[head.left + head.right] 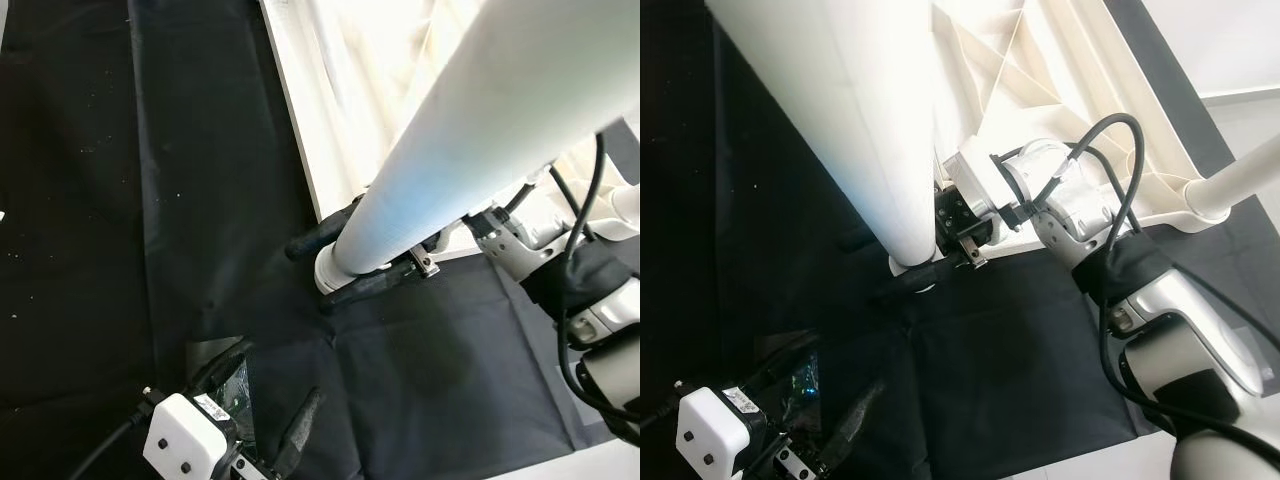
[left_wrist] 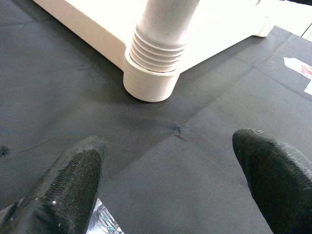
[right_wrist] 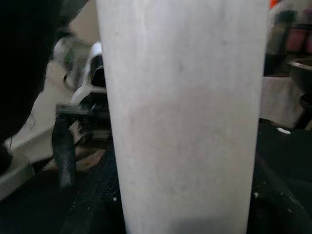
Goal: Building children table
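In the left eye view, a long white table leg (image 1: 480, 140) rises toward the camera from the corner of an upturned white tabletop (image 1: 320, 90) lying on black cloth (image 1: 420, 380); the right gripper (image 1: 350, 262) clasps the leg near its foot, one black finger on each side of the tube. Low in the picture, the left gripper (image 1: 262, 400) hovers over the cloth, fingers spread wide and holding nothing. The right eye view shows the same leg (image 1: 850, 110) standing in the corner socket, the silver right arm (image 1: 1160, 320) reaching in across the ribbed underside of the tabletop, and a second white leg (image 1: 1240, 175) fitted at a far corner. In the left wrist view, the two black fingertips (image 2: 73, 180) stand far apart above the cloth, with the leg's ribbed threaded base (image 2: 158, 46) seated in the round corner socket (image 2: 150, 84) just beyond. In the right wrist view, the white leg (image 3: 185, 117) stands close between the fingers.
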{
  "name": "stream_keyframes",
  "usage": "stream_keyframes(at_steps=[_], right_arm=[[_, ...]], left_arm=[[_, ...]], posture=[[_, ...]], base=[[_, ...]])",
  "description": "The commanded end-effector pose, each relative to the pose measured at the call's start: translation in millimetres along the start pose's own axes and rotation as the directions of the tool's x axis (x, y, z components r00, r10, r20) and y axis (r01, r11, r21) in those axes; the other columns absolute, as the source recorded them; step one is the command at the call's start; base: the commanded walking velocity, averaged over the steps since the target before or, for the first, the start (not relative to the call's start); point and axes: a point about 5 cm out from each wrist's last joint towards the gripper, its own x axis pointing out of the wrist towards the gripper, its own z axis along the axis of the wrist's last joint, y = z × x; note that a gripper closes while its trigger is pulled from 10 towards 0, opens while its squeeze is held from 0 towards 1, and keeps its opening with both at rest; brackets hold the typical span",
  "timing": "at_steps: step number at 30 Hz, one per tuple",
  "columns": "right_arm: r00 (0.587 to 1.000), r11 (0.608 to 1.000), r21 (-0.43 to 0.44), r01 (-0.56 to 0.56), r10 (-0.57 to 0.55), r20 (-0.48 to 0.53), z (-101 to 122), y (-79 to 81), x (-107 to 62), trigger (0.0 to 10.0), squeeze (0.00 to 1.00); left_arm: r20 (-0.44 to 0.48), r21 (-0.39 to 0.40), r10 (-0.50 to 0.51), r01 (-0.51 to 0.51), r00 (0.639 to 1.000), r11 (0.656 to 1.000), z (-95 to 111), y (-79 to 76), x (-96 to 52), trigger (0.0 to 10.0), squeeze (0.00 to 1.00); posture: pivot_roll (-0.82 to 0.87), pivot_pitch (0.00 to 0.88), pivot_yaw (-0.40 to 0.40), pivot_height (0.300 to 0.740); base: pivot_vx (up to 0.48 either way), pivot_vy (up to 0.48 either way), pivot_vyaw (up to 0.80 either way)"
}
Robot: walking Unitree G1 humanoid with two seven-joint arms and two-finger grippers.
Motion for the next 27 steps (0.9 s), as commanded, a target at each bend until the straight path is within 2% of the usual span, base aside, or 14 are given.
stream_keyframes(at_steps=[1, 6, 9, 12, 22, 24, 26, 27], right_arm=[[0.998, 0.948, 0.317, -0.026, 0.041, -0.041, -57.6, 29.3, 3.6, 10.0, 0.00], [1.000, 0.939, 0.345, -0.007, 0.004, 0.010, -58.3, 29.5, 4.5, 10.0, 0.00], [0.988, 0.914, 0.401, 0.053, -0.107, 0.113, -57.1, 30.9, 8.8, 10.0, 0.00], [0.983, 0.911, 0.407, 0.065, -0.128, 0.130, -56.7, 32.9, 9.9, 10.0, 0.00], [0.986, 0.913, 0.402, 0.070, -0.123, 0.109, -59.1, 39.8, 9.0, 10.0, 0.00], [0.993, 0.921, 0.386, 0.056, -0.091, 0.072, -61.6, 42.6, 8.1, 10.0, 0.00], [1.000, 0.941, 0.339, 0.010, 0.000, -0.029, -66.7, 47.4, 6.0, 10.0, 0.00], [1.000, 0.941, 0.339, 0.010, 0.000, -0.029, -66.7, 47.4, 6.0, 10.0, 0.00]], left_arm=[[-0.038, -0.027, -0.019, 0.018, 0.999, 0.999, -5.1, -2.8, -2.6, 10.0, 0.00], [-0.038, -0.027, -0.019, 0.018, 0.999, 0.999, -5.2, -3.0, -2.6, 10.0, 0.00], [-0.039, -0.029, -0.022, 0.021, 0.999, 0.999, -5.8, -3.4, -2.6, 10.0, 0.00], [-0.039, -0.029, -0.025, 0.024, 0.999, 0.999, -6.0, -3.4, -2.5, 10.0, 0.00], [-0.040, -0.029, -0.027, 0.026, 0.999, 0.999, -6.8, -3.0, -2.4, 10.0, 0.00], [-0.041, -0.029, -0.029, 0.028, 0.999, 0.999, -7.0, -3.0, -2.4, 10.0, 0.00], [-0.041, -0.028, -0.030, 0.029, 0.999, 0.999, -7.0, -2.7, -2.5, 10.0, 0.00], [-0.041, -0.028, -0.030, 0.029, 0.999, 0.999, -7.0, -2.7, -2.5, 10.0, 0.00]], posture=[[-0.05, 0.494, -0.070, 0.740], [-0.04, 0.493, -0.068, 0.740], [-0.05, 0.488, -0.066, 0.740], [-0.05, 0.484, -0.063, 0.740], [-0.05, 0.475, -0.060, 0.740], [-0.05, 0.475, -0.060, 0.740], [-0.05, 0.477, -0.057, 0.740], [-0.05, 0.477, -0.057, 0.740]], base=[[0.000, 0.000, 0.00], [0.000, 0.000, 0.00], [0.000, 0.000, 0.00], [0.000, 0.000, 0.00], [0.000, 0.000, 0.00], [0.000, 0.000, 0.00], [0.000, 0.000, 0.00], [0.000, 0.000, 0.00]])
